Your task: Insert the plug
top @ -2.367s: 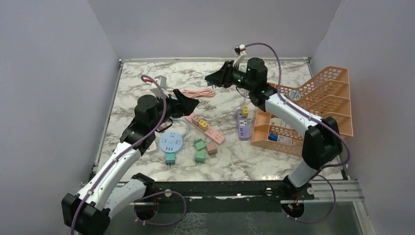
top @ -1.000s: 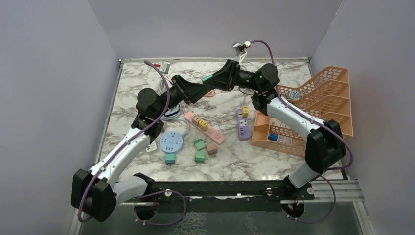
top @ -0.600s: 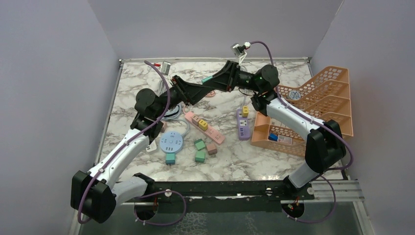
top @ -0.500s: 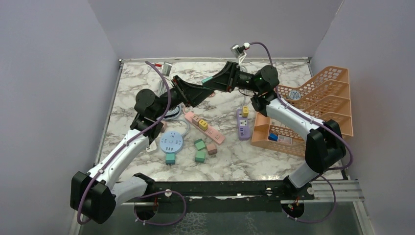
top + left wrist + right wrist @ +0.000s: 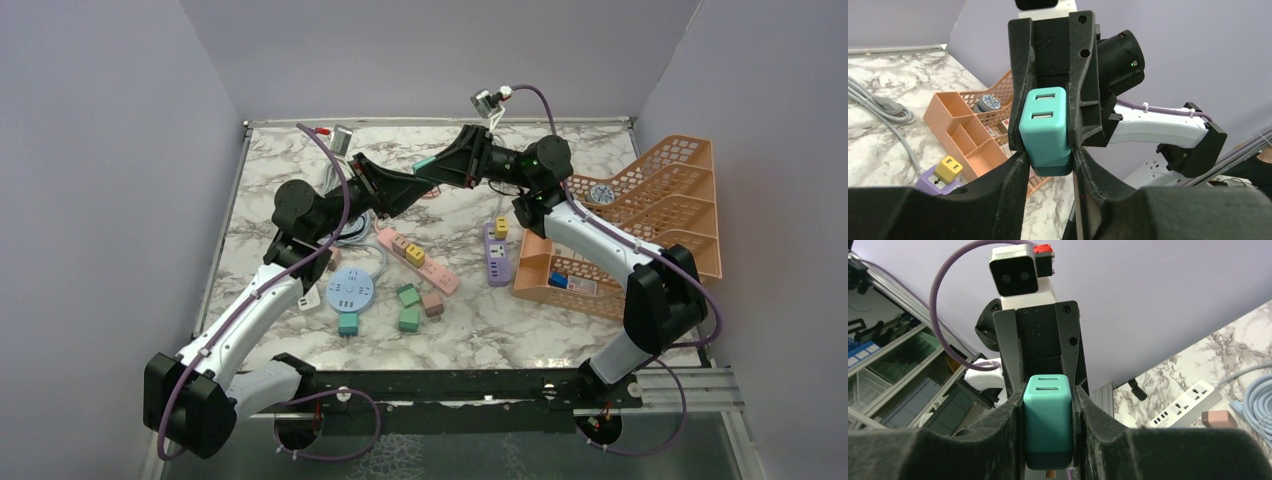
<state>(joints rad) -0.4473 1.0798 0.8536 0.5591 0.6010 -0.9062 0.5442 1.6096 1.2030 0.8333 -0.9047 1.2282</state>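
A teal plug (image 5: 424, 162) with two USB slots hangs in mid-air above the far middle of the marble table, pinched from both sides. My right gripper (image 5: 436, 166) is shut on it; in the right wrist view the plug (image 5: 1048, 425) fills the gap between the fingers (image 5: 1048, 405), a brass prong showing beneath. My left gripper (image 5: 408, 180) meets it head-on. In the left wrist view its fingertips (image 5: 1018, 165) press on the plug's (image 5: 1044, 127) darker lower end.
On the table lie a pink power strip (image 5: 418, 262), a purple strip (image 5: 497, 258) with a yellow plug (image 5: 501, 227), a round blue socket (image 5: 350, 291) and loose green and pink plugs (image 5: 408, 296). An orange basket (image 5: 650, 215) stands right. A white strip (image 5: 1180, 401) lies far left.
The left gripper's fingers have come together on the teal plug that the right gripper holds. Both arms have risen and turned, nose to nose.
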